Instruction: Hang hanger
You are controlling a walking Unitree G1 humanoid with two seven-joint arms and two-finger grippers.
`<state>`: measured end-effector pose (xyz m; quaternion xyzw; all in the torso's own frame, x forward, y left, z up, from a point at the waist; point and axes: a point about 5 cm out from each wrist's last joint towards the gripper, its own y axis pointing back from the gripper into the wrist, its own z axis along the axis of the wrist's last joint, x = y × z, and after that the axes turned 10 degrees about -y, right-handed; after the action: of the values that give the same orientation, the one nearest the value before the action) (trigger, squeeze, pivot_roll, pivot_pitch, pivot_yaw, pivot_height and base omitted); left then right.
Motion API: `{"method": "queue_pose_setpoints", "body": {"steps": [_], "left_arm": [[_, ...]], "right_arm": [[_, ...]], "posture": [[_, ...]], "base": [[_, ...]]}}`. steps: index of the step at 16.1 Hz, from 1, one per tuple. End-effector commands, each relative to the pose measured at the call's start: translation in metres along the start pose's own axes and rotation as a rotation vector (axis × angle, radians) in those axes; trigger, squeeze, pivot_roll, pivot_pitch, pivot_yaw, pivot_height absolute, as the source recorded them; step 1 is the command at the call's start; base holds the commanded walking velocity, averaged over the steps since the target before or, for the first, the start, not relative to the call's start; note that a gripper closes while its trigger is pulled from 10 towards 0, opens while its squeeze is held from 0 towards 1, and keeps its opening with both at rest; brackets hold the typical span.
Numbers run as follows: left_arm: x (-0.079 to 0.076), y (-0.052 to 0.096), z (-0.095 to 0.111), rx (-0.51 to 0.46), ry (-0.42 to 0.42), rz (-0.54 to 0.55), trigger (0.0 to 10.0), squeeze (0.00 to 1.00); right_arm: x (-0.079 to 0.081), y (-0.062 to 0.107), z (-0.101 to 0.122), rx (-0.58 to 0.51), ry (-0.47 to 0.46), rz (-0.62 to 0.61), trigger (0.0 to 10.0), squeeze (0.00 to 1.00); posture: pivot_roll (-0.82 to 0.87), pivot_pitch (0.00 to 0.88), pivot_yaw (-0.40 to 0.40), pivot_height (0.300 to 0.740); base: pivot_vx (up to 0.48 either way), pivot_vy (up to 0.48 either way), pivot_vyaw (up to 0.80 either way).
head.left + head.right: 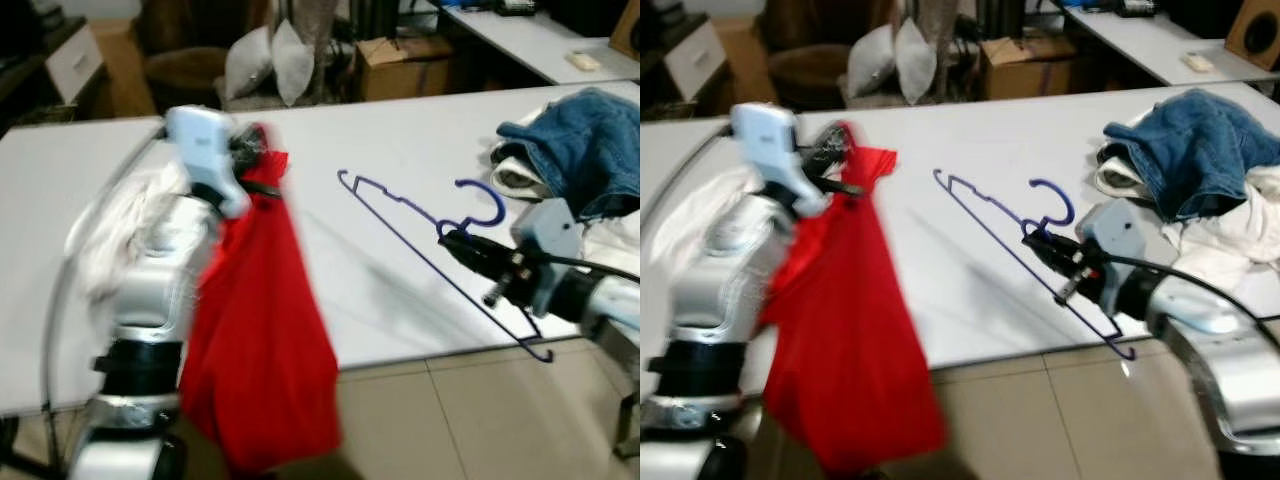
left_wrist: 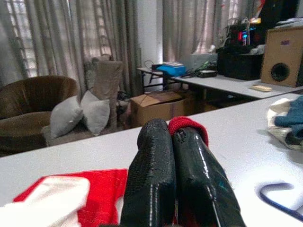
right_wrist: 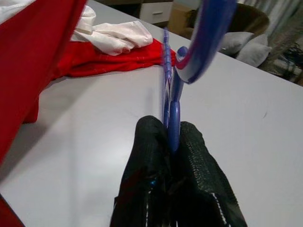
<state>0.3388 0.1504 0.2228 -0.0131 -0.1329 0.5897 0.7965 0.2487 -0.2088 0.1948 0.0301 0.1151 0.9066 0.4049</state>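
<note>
The blue hanger (image 1: 1025,245) is gripped near its hook by the right tool (image 1: 1040,243), above the white worktop (image 1: 970,290). A red garment (image 1: 840,330) is clamped in the left tool (image 1: 255,150). The hanger should be kept level while threaded.

The hanger (image 1: 430,240) was a thin blue wire one with a curled hook, held tilted above the white table's near edge by the right gripper (image 1: 455,240), whose black fingers were pinched together on the wire just below the hook. One shoulder reached out over the tabletop and the other end dipped past the table's edge toward the floor. The red garment (image 1: 260,340) hung limp in a long drape from the left gripper (image 1: 255,160), clamped at its top edge, its lower part dangling below table level.
</note>
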Motion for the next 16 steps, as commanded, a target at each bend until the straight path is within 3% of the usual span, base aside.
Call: {"method": "queue_pose_setpoints", "body": {"steps": [1,4,7,10,12,14,16], "left_arm": [[-0.004,-0.008,0.016,-0.059,-0.024,-0.004,10.0,0.00],[0.026,-0.024,0.019,-0.014,-0.097,0.079,10.0,0.00],[0.043,-0.037,0.022,0.031,-0.144,0.077,10.0,0.00],[0.043,-0.051,0.042,-0.020,-0.179,0.019,10.0,0.00],[0.042,-0.063,0.058,-0.065,-0.263,-0.049,10.0,0.00],[0.043,-0.067,0.060,-0.060,-0.264,-0.068,10.0,0.00],[0.029,-0.071,0.071,-0.122,-0.182,-0.161,10.0,0.00]], "right_arm": [[0.000,0.007,0.005,-0.005,0.014,0.025,10.0,0.00],[0.003,0.030,0.020,0.023,0.043,0.175,10.0,0.00],[0.008,0.041,0.038,-0.024,0.016,0.301,10.0,0.00],[0.020,0.034,0.049,-0.067,0.003,0.439,10.0,0.00],[0.034,0.023,0.045,-0.027,-0.004,0.559,10.0,0.00],[0.034,0.021,0.044,-0.012,-0.011,0.580,10.0,0.00],[0.034,0.013,0.037,0.050,-0.002,0.581,10.0,0.00]], "posture": [[-0.17,0.000,0.074,0.740],[-0.17,0.000,0.067,0.740],[-0.17,0.000,0.070,0.740],[-0.16,0.000,0.072,0.740],[-0.16,0.000,0.068,0.740],[-0.15,0.000,0.066,0.740],[-0.15,0.000,0.071,0.740]], "base": [[0.416,0.000,0.00],[0.415,0.000,0.00],[0.262,0.000,0.00],[0.000,0.000,0.00],[0.000,0.000,0.00],[0.000,0.000,0.00],[0.000,0.000,0.00]]}}
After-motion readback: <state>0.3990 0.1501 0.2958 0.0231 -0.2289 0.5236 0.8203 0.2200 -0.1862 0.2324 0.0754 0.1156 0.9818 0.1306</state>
